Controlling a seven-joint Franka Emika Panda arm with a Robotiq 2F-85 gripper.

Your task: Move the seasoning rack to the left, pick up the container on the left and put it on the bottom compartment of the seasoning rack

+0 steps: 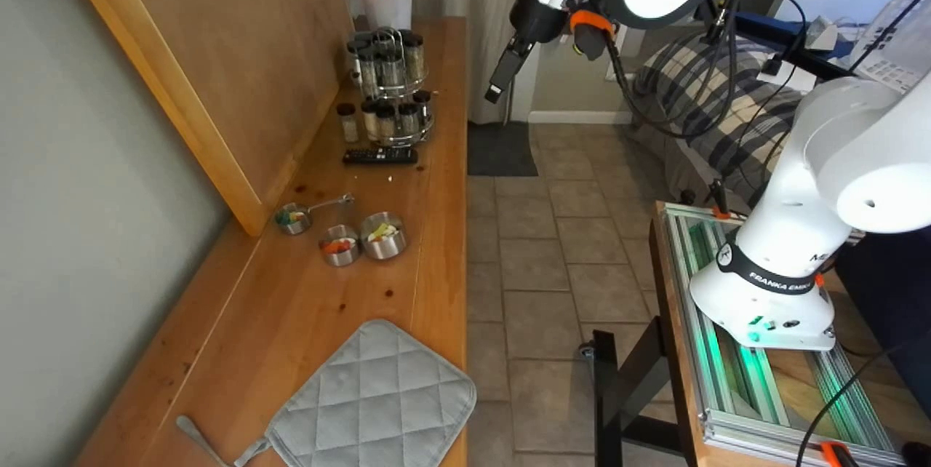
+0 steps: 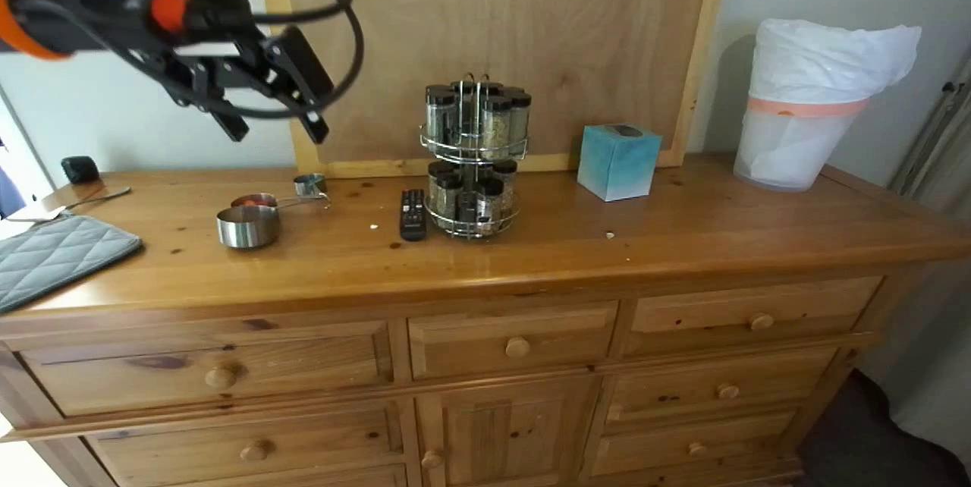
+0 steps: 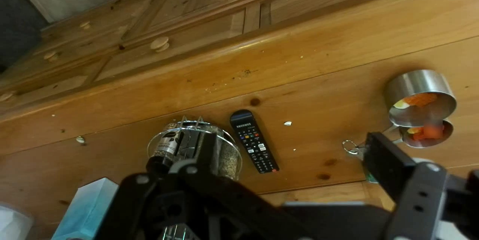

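1. Evidently, the placing is not happening yet: a dark-capped spice jar [image 1: 348, 125] is standing loose on the bench [image 2: 364, 267], just beside the two-tier chrome spice rack [image 2: 473, 161], on the side toward the upright wooden panel [image 1: 240, 30].

2. Whether the rack's shift to the left is already counting as done, these views are not telling; the rack is standing upright, right next to a Samsung remote [image 3: 254, 141].

3. As I am judging it, the jar's whole trip is pending: gripping it, lifting it and settling it into the bottom tier [image 2: 470, 234], with the shift coming first if that step is also lacking.

4. The jaws are hanging in the air, well apart from jar and rack; they are standing wide open and gripping nothing.

5. The loose jar is looking small and slim, its clear-looking body showing something pale beneath the cap; any label is coming out too small to read.

6. Shiny wire is circling the rack at both levels, and rack jars [image 2: 497, 123] are crowding it, more so up top. A free place below is not showing clearly.
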